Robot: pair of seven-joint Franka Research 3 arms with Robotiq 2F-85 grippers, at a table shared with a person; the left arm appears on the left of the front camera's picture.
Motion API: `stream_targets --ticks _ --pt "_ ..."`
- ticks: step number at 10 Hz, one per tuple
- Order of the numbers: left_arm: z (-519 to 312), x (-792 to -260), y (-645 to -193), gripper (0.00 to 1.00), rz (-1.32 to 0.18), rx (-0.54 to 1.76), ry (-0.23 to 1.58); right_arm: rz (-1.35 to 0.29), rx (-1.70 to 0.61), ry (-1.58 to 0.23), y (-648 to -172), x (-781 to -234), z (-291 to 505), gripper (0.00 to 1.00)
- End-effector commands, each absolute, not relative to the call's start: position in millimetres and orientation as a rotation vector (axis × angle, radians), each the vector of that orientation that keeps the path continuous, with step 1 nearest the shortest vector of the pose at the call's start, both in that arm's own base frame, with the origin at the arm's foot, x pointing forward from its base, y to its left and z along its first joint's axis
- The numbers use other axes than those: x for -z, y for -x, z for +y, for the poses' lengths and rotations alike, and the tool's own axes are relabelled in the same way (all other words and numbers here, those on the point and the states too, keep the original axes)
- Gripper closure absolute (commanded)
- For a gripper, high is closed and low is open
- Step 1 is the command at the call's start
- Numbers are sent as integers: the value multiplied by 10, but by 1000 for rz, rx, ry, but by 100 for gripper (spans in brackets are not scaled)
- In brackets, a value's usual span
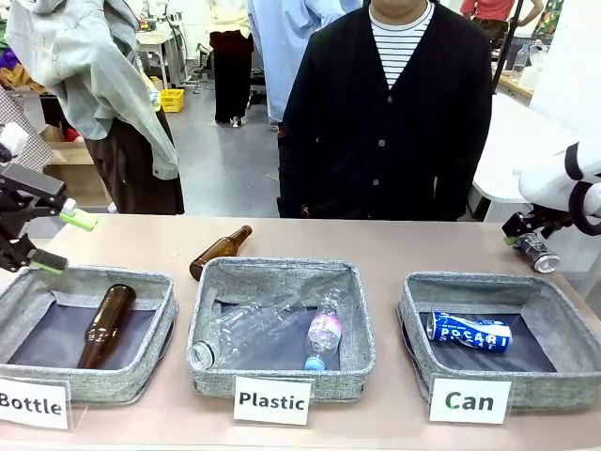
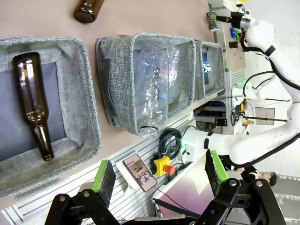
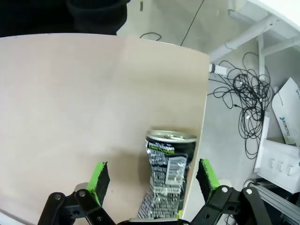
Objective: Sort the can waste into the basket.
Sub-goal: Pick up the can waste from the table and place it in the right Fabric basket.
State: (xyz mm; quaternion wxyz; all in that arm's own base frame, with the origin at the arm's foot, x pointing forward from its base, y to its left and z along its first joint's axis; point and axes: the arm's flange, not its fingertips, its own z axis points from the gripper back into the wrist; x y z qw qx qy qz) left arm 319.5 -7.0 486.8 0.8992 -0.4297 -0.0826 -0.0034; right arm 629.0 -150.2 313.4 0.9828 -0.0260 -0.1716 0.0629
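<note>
A dented dark silver-grey can (image 3: 168, 176) lies near the table's right edge, also seen in the front view (image 1: 538, 253). My right gripper (image 3: 152, 176) is open, its green pads either side of this can without closing on it; in the front view the right gripper (image 1: 526, 233) sits just above the can. The blue POCARI can (image 1: 470, 332) lies inside the grey basket (image 1: 410, 293) behind the "Can" card (image 1: 469, 401). My left gripper (image 1: 63, 241) hovers open and empty above the far-left basket. In its wrist view the left gripper (image 2: 159, 176) holds nothing.
The "Bottle" basket (image 1: 19, 291) holds a brown bottle (image 1: 105, 326). The "Plastic" basket (image 1: 211, 282) holds clear plastic bottles (image 1: 272, 329). Another brown bottle (image 1: 220, 250) lies on the table behind them. A person in a dark cardigan (image 1: 385, 122) stands at the far side.
</note>
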Motion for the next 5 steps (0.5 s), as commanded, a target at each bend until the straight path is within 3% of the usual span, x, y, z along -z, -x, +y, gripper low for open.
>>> stream_targets --ticks 1,3,5 --pt "-55 -4866 -3164 0 -161 4 887 -349 -118 13 -6410 -3072 -1607 0" --pt "-55 -4866 -3164 0 -161 4 887 -322 -116 2 -6435 -3009 -1609 0" --pt "-55 -4866 -3164 0 -161 4 887 -290 -108 -12 -6422 -3000 -1616 59"
